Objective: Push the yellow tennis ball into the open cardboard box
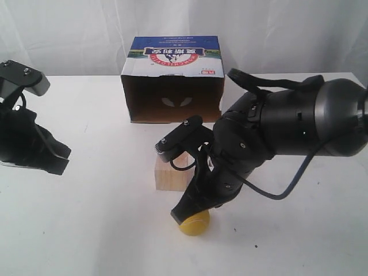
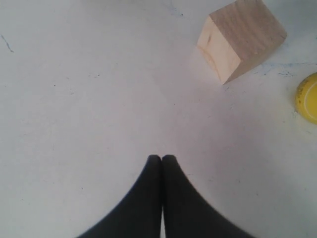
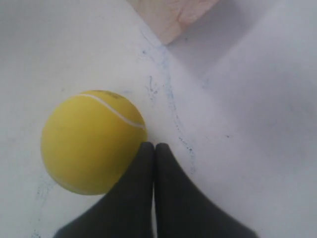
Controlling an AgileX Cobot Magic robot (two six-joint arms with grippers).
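The yellow tennis ball (image 1: 195, 223) lies near the front of the white table, partly under my right gripper (image 1: 181, 215). That gripper (image 3: 154, 145) is shut, and one finger's side rests against the ball (image 3: 91, 141). The open cardboard box (image 1: 172, 80) lies at the back centre, its dark opening facing the front and its blue printed panel on top. My left gripper (image 1: 57, 161) hangs at the far left, well away from the ball; its fingers (image 2: 161, 157) are shut with nothing between them. An edge of the ball (image 2: 308, 97) shows in the left wrist view.
A pale wooden cube (image 1: 172, 173) stands between the ball and the box, just behind my right gripper. The same cube (image 2: 240, 39) shows in the left wrist view, and its corner (image 3: 171, 15) in the right wrist view. White curtains hang behind the table.
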